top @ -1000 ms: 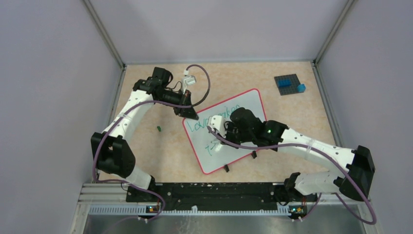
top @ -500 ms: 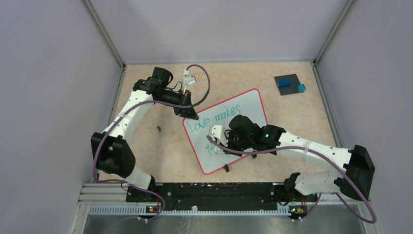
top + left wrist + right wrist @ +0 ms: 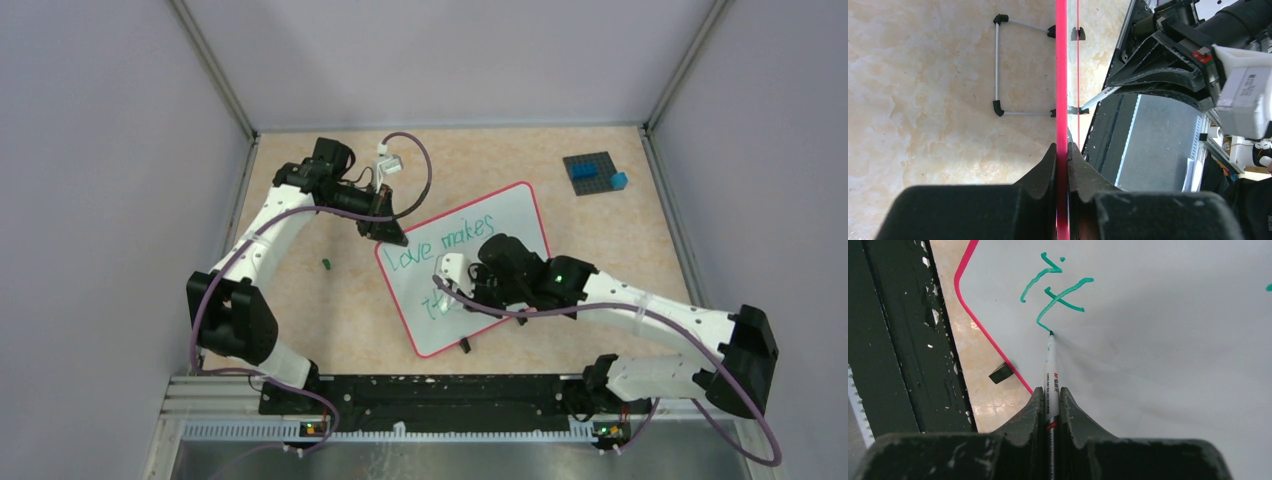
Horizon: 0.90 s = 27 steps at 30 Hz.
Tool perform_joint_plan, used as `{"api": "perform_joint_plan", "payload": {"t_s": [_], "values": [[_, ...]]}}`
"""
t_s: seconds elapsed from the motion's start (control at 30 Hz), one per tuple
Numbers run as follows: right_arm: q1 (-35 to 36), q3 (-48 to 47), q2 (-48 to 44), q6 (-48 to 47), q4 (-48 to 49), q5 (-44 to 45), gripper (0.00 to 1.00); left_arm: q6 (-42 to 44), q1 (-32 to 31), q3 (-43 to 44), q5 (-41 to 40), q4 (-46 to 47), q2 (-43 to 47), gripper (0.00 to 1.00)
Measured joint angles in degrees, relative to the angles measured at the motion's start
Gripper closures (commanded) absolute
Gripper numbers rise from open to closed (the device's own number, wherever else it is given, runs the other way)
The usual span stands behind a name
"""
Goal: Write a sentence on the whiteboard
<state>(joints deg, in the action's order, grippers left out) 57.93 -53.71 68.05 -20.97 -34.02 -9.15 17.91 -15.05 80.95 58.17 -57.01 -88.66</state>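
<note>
Whiteboard lies skewed mid-table, with bare top on all sides. Left gripper pinches its pink far-left edge. Right gripper pinches marker, tip on board near lower-left rim, blank white to the right.

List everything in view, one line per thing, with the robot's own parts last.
whiteboard: one, white with a red-pink frame, mid-table, turned askew
writing: two lines, green, "Love makes" above a line just begun
marker: one, white barrel with green ink, tip on the board
small green piece: one, on the table left of the board, too small to name
studded plate: one, dark grey, far right of the table
bricks: two, blue, one on the plate, one at its right corner
table: one, beige marbled
left gripper: black, shut on the whiteboard's frame
right gripper: black, shut on the marker
</note>
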Motion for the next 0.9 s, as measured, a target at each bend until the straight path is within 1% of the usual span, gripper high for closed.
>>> {"api": "perform_joint_plan", "payload": {"t_s": [0.3, 0.5, 0.9], "values": [[-1.57, 0.0, -7.98, -0.13, -0.35, -1.36, 1.0, 0.0, 0.0, -0.07, 0.07, 0.02, 0.0, 1.0], [-3.19, 0.15, -8.55, -0.09, -0.55, -1.07, 1.0, 0.0, 0.0, -0.31, 0.35, 0.17, 0.0, 1.0], [-4.5, 3.67, -10.91, -0.04, -1.64, -2.1, 1.0, 0.0, 0.0, -0.52, 0.52, 0.42, 0.07, 1.0]]}}
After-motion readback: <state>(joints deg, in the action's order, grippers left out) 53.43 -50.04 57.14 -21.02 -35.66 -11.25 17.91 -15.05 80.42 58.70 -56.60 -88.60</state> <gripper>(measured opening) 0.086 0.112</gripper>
